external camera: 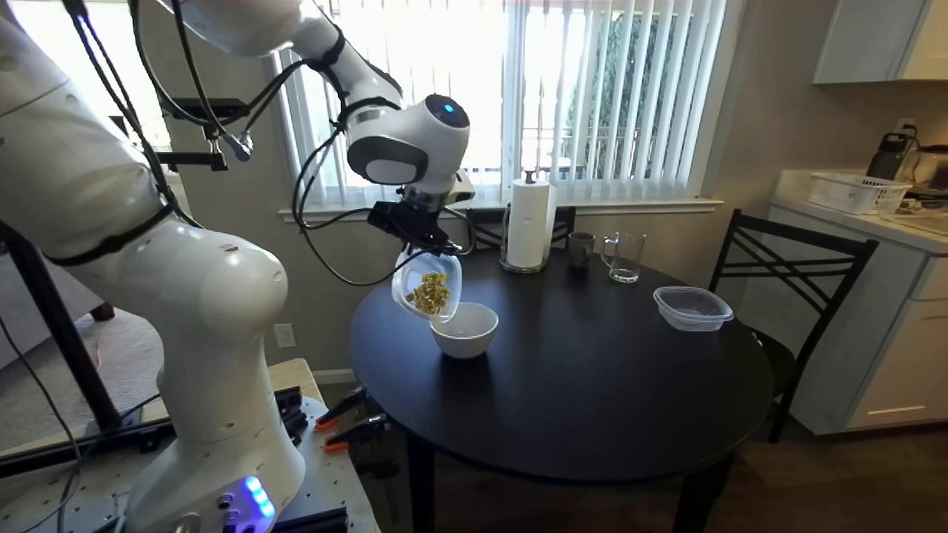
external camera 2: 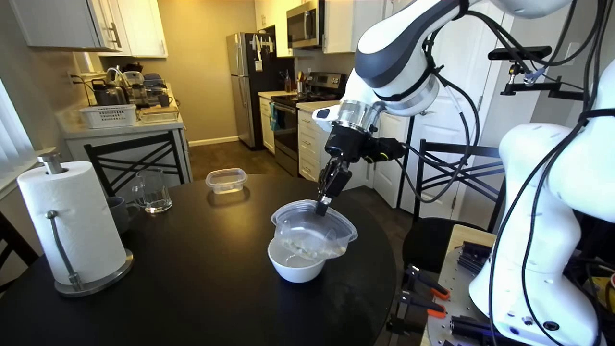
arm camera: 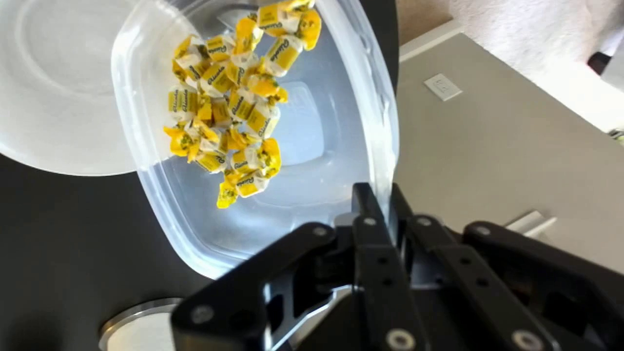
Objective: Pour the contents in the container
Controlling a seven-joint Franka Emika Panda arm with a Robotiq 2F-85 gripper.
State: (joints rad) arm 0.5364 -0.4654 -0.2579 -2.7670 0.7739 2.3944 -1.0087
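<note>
My gripper [arm camera: 380, 192] is shut on the rim of a clear plastic tub, the container [arm camera: 300, 122]. It also shows in both exterior views, gripper [external camera: 437, 248] [external camera 2: 323, 206] and tub [external camera: 407, 277] [external camera 2: 302, 223]. The tub hangs tilted above the table, its lower edge over the round white bowl [external camera: 465, 344] [external camera 2: 298, 275]. The contents [arm camera: 229, 102], yellow-and-white wrapped pieces, lie heaped in the tub toward its lower side; they also show in an exterior view [external camera: 429, 292]. The bowl [arm camera: 58, 122] stands upright on the table, the visible part of its inside bare white.
A second clear tub [external camera: 692, 318] [external camera 2: 227, 185] stands on the far part of the round black table [external camera: 592, 414]. A paper towel roll [external camera: 528, 222] [external camera 2: 72, 226], a grey mug [external camera: 581, 250] and a glass mug [external camera: 626, 259] stand near the window edge. Chairs stand around.
</note>
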